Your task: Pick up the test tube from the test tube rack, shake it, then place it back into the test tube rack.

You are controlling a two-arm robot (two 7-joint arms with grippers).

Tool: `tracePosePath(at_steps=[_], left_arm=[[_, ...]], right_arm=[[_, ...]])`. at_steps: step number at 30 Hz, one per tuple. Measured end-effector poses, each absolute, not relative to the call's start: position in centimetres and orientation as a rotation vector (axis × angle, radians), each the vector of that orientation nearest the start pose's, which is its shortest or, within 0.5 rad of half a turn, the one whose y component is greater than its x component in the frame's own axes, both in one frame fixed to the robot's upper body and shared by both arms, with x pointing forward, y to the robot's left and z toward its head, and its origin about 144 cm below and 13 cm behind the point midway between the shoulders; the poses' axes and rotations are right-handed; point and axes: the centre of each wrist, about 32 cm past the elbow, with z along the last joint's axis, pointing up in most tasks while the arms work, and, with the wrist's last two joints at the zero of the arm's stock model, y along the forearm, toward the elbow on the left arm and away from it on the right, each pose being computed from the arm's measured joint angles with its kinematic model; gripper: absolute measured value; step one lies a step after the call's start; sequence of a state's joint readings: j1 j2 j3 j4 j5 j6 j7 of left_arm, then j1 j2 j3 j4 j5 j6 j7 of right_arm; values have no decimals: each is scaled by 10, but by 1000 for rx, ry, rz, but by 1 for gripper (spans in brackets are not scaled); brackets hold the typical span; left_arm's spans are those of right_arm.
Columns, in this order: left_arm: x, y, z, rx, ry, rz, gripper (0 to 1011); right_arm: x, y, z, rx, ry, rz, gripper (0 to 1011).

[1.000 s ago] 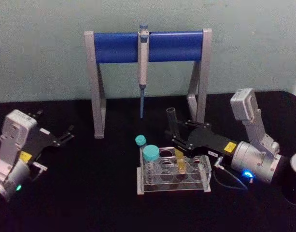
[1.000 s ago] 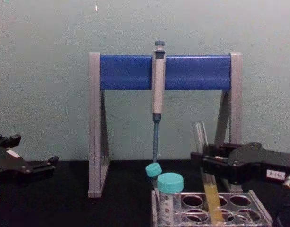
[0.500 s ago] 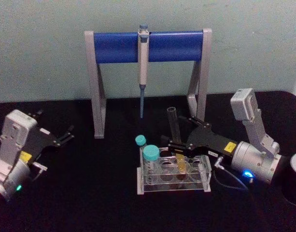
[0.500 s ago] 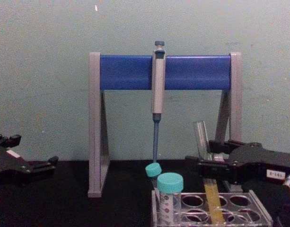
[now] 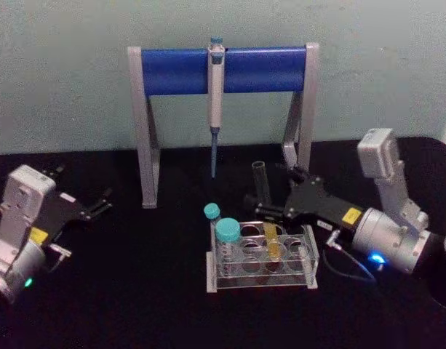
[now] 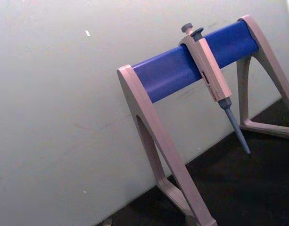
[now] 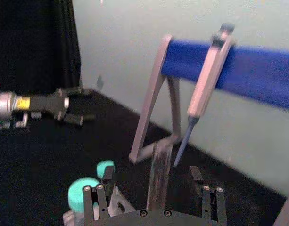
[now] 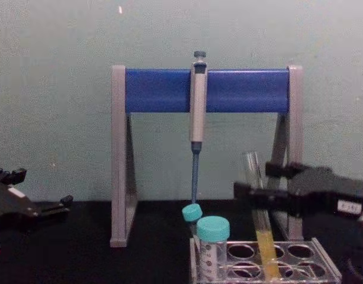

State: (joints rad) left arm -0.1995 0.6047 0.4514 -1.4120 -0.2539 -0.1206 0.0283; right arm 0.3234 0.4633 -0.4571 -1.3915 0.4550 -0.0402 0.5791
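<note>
R gripper (image 8: 254, 180) had let go & risen slightly: jaws wide apart either side of test tube (image 5: 271, 243), holding nothing. Tube stood in test tube rack (image 5: 263, 282), mid-front of table (image 5: 150, 291). L gripper (image 5: 84, 183) parked at left edge, fingers spread.

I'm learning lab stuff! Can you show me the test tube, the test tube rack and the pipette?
test tube (image 8: 265, 251), chest view, on its yellow liquid.
test tube rack (image 5: 260, 279), head view, on its front wall.
pipette (image 8: 198, 112), chest view, on its grey body.

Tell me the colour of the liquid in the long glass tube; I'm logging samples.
Yellow-orange; the tube shows it best in the chest view.
</note>
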Motion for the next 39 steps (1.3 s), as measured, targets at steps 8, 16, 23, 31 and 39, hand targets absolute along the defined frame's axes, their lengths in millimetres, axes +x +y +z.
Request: tracePosePath(at_steps=[8, 16, 23, 31, 39], left_arm=[[489, 310, 1140, 304, -285, 1248, 1001], [489, 310, 1140, 304, -285, 1248, 1001], [489, 310, 1140, 304, -285, 1248, 1001], [489, 310, 1140, 304, -285, 1248, 1001], [489, 310, 1140, 304, -285, 1248, 1001]], right_arm=[[512, -264, 1185, 110, -141, -770, 1000], [499, -268, 1191, 90, -152, -1026, 1000], [495, -272, 1179, -91, -42, -1203, 1000], [491, -276, 1159, -203, 82, -1243, 1000], [492, -278, 1156, -208, 98, -1241, 1000]])
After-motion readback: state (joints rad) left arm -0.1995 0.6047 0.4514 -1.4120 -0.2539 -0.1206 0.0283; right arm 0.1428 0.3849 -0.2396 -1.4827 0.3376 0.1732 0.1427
